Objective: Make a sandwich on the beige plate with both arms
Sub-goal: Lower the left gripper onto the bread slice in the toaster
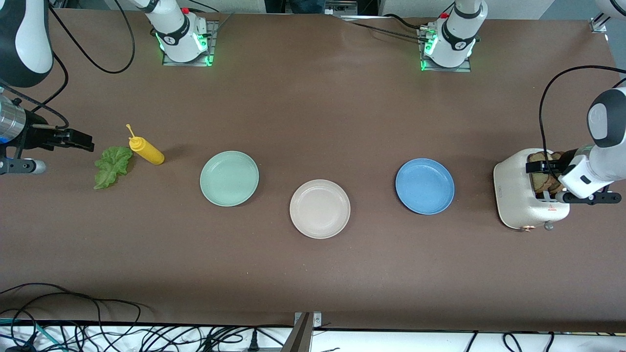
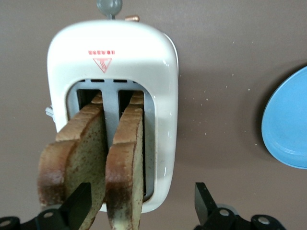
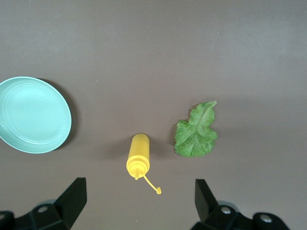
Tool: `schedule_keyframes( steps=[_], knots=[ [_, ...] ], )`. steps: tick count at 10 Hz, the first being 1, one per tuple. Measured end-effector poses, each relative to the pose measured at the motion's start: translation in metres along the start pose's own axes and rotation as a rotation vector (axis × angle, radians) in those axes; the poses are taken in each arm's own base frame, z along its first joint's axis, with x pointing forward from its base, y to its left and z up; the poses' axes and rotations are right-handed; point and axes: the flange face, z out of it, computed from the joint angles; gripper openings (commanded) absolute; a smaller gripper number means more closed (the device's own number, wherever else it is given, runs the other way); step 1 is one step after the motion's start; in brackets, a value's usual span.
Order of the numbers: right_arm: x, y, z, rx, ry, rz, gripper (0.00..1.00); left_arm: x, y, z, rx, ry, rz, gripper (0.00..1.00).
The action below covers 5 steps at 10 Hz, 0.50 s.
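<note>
1. The beige plate (image 1: 320, 209) is seen bare on the brown table (image 1: 313, 274), between the mint green plate (image 1: 229, 178) and the blue plate (image 1: 424, 186), and nearer to the front camera than both.
2. Two brown bread slices (image 2: 96, 163) are seen standing upright in the slots of the white toaster (image 1: 525, 195), which is placed at the left arm's end of the table, beside the blue plate.
3. The left gripper (image 2: 141, 203) is held over the toaster, and its fingers (image 2: 79, 203) are spread wide apart, one over a slice and the other out to the side of both slices; whether a slice is touched cannot be told.
4. The green lettuce leaf (image 1: 112, 166) is laid flat on the table at the right arm's end, just beside the yellow squeeze bottle (image 1: 145, 150), which is standing upright between the leaf and the mint green plate.
5. The right gripper (image 3: 139, 203) is held up in the air over the table near the leaf and the bottle, with its fingers set apart and nothing between them.
</note>
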Motion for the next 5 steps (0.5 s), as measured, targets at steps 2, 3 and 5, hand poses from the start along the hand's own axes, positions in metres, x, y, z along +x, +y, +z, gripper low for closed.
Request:
schedule_keyframes(
  steps=[2,3,5],
  knots=[
    [0.0000,0.0001,0.0000,0.000,0.000,0.000,1.00,-0.0006,-0.0006,0.0010,-0.001,-0.002,-0.001,0.00],
    [0.0000,0.0001,0.0000,0.000,0.000,0.000,1.00,-0.0007,-0.0009,0.0006,-0.001,-0.001,-0.008,0.00],
    [0.0000,0.0002,0.0000,0.000,0.000,0.000,1.00,-0.0011,-0.0016,-0.0015,0.000,0.004,-0.028,0.00]
  ],
)
